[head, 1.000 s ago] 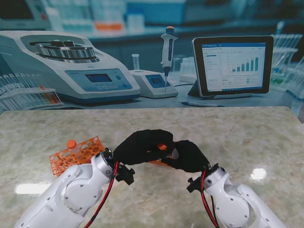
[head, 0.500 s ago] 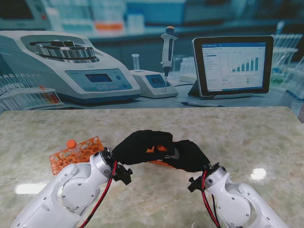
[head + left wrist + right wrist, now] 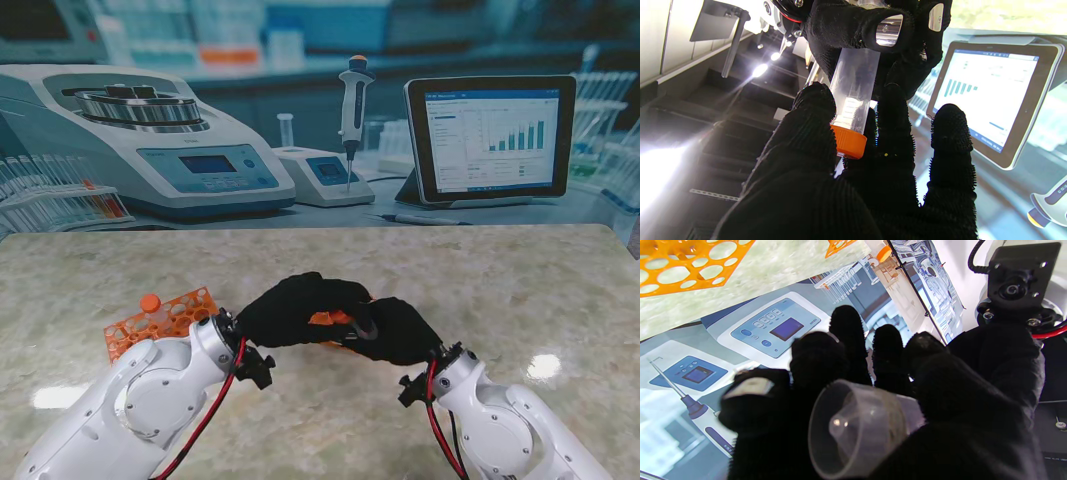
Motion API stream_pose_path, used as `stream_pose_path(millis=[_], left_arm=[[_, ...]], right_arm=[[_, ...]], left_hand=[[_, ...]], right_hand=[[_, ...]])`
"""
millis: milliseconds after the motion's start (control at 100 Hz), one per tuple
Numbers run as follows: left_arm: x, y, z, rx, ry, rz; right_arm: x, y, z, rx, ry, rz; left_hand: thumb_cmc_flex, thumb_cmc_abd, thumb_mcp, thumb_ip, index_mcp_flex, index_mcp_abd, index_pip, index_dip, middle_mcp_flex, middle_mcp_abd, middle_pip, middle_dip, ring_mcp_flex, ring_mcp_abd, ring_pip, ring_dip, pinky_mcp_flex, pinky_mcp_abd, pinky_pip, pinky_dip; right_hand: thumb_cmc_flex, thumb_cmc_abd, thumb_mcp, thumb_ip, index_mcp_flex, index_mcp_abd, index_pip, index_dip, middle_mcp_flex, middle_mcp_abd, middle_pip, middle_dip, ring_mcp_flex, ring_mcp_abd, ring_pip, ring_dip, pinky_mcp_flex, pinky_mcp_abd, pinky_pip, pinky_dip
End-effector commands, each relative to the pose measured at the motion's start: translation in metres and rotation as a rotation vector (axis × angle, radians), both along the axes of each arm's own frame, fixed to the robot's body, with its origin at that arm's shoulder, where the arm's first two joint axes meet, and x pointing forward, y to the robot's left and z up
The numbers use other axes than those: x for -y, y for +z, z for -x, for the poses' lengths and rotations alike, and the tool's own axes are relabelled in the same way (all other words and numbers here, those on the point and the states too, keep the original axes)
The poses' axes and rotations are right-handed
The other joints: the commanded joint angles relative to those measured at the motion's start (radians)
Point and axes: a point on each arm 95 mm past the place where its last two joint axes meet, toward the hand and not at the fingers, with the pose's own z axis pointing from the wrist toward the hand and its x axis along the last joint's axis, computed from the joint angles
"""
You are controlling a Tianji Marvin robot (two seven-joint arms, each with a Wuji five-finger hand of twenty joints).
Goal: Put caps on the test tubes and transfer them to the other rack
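Marble-look table [image 3: 520, 270] w/ a lab backdrop behind it: centrifuge, pipette, tablet, all printed or screen-like, not part of the job. Both white arms come up from the near corners & meet mid-table, nearer to me than the middle.

Orange rack [image 3: 160, 322] sits on the left side, just beside the left arm's wrist; one capped tube [image 3: 150, 302] stands near the middle of its far side. A 2nd orange rack [image 3: 686, 265] shows in the right wrist view, lying on the table, holes empty as far as I can see.

Left hand [image 3: 295, 310] & right hand [image 3: 395, 330], both in black gloves, are touching each other, knuckles almost locked. Between them is the test tube [image 3: 855, 90], clear plastic, held off the table. Right hand is wrapped round the tube's body, fingers curled tight, conical bottom end poking out toward its own wrist cam. Left hand has thumb and fingers [image 3: 813, 110] part open around the orange cap [image 3: 848, 141], which sits on the tube's mouth.

Key relation: tube's long axis runs roughly hand to hand, cap end toward the left palm, bottom end toward the right. So I'd say capping is in progress, the left twisting, right bracing. Can't tell if the cap is fully seated; a thin gap seems to show at the rim. Left rack is nearer the left hand for the drop-off, I reckon.
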Motion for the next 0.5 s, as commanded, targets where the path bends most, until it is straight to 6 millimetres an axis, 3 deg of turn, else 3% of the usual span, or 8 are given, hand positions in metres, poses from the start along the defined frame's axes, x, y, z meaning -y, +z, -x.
stream_pose_path(millis=[0,150,190,270,310,380,490], left_arm=[[-0.0006,-0.0017,-0.0011,-0.006,-0.001,-0.02],[-0.0011,-0.0005,-0.0013,0.009,-0.005,-0.045],[-0.0012,-0.0004,-0.0014,0.021,-0.005,-0.053],[-0.0014,-0.0001,-0.0015,0.041,-0.003,-0.062],[-0.0014,-0.0001,-0.0014,0.041,-0.005,-0.065],[-0.0012,-0.0002,-0.0013,0.044,-0.005,-0.066],[-0.0014,-0.0004,-0.0012,0.04,-0.009,-0.072]], right_arm=[[-0.0078,0.0055,0.0051,0.015,0.035,-0.008],[-0.0088,0.0081,0.0071,0.022,0.049,-0.009],[-0.0094,0.0089,0.0079,0.025,0.053,-0.01],[-0.0106,0.0102,0.0096,0.031,0.062,-0.015],[-0.0113,0.0109,0.0104,0.035,0.068,-0.019],[-0.0123,0.0119,0.0119,0.042,0.073,-0.023],[-0.0134,0.0129,0.0142,0.05,0.082,-0.03]], left_hand=[[0.039,0.042,0.023,0.05,-0.005,-0.029,-0.044,-0.016,-0.02,-0.034,-0.021,-0.03,-0.024,0.042,-0.146,-0.079,-0.007,0.024,-0.063,-0.057],[0.028,0.014,0.081,0.056,0.005,-0.039,-0.085,-0.049,-0.014,-0.053,-0.017,-0.048,0.007,0.023,-0.166,-0.107,0.032,0.012,-0.058,-0.13],[0.015,-0.008,0.124,0.048,0.009,-0.037,-0.09,-0.063,-0.01,-0.062,-0.013,-0.047,0.028,0.009,-0.159,-0.002,0.052,-0.004,-0.022,-0.146],[0.039,-0.037,0.164,0.038,0.023,-0.031,-0.075,-0.068,0.016,-0.082,-0.001,-0.046,0.084,-0.007,-0.141,0.081,0.103,-0.021,0.031,-0.148],[0.061,-0.037,0.177,0.034,0.022,-0.021,-0.067,-0.067,0.025,-0.097,0.015,0.008,0.11,-0.011,-0.138,0.103,0.117,-0.025,0.059,-0.151],[0.104,-0.039,0.23,0.044,0.033,0.019,-0.034,-0.056,0.102,-0.105,0.005,0.192,0.157,-0.025,-0.115,0.119,0.155,-0.041,0.101,-0.176],[0.106,-0.017,0.332,0.028,0.042,0.037,0.021,-0.015,0.169,-0.109,0.035,0.304,0.181,-0.036,-0.059,0.116,0.206,-0.063,0.148,-0.187]], right_hand=[[0.007,0.085,0.075,-0.026,0.028,-0.151,0.004,-0.004,0.056,-0.005,-0.016,-0.011,0.012,-0.081,0.053,0.012,0.026,-0.058,0.055,0.019],[0.003,0.082,0.081,-0.028,0.027,-0.15,0.004,-0.004,0.059,-0.005,-0.015,-0.012,0.012,-0.083,0.055,0.014,0.027,-0.062,0.058,0.019],[0.002,0.081,0.082,-0.029,0.029,-0.148,0.004,-0.004,0.059,-0.004,-0.015,-0.013,0.012,-0.084,0.056,0.014,0.027,-0.062,0.059,0.02],[0.002,0.079,0.083,-0.029,0.028,-0.149,0.004,-0.005,0.06,-0.003,-0.014,-0.013,0.012,-0.085,0.057,0.015,0.027,-0.064,0.06,0.019],[0.002,0.079,0.083,-0.03,0.03,-0.15,0.005,-0.005,0.06,-0.003,-0.014,-0.013,0.012,-0.086,0.057,0.015,0.028,-0.065,0.06,0.019],[0.002,0.077,0.083,-0.03,0.028,-0.149,0.005,-0.006,0.062,-0.002,-0.012,-0.012,0.012,-0.087,0.059,0.016,0.029,-0.067,0.062,0.02],[0.001,0.077,0.082,-0.03,0.028,-0.152,0.006,-0.008,0.063,-0.005,-0.01,-0.011,0.012,-0.088,0.06,0.016,0.029,-0.07,0.063,0.019]])
